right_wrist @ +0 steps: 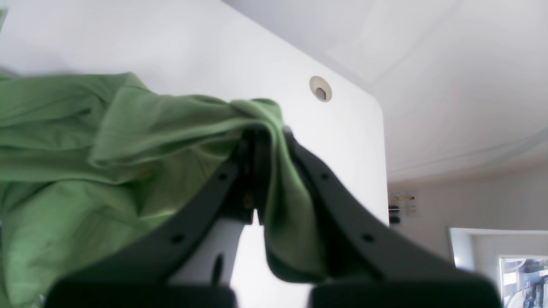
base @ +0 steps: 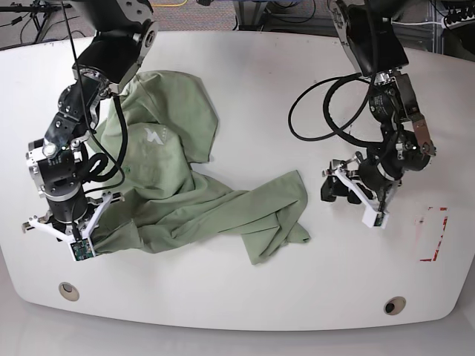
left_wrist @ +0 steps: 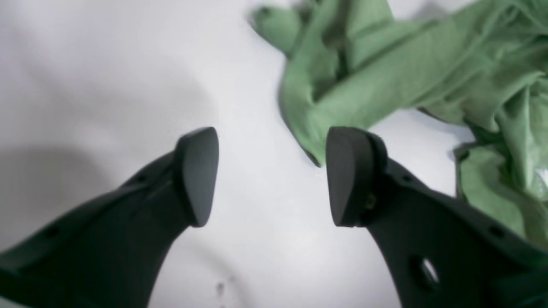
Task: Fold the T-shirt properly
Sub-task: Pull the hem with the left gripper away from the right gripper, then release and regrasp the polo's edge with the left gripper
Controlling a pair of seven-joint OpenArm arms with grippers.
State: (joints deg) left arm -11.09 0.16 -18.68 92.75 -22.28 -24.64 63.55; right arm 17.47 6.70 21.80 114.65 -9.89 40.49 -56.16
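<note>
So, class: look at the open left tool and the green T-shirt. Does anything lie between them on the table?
Nothing visible does. The left tool stands open over bare white table, and the T-shirt lies just beside it, with its nearest edge close to one fingertip.

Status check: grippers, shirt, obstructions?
Left gripper open, empty. Right gripper shut on pale green knit T-shirt, crumpled on white table. No obstructions visible.

Overhead base view down onto the table (base: pixel 245 297); close wrist views along each pincer, all sharing the T-shirt (base: pixel 178 193).
</note>
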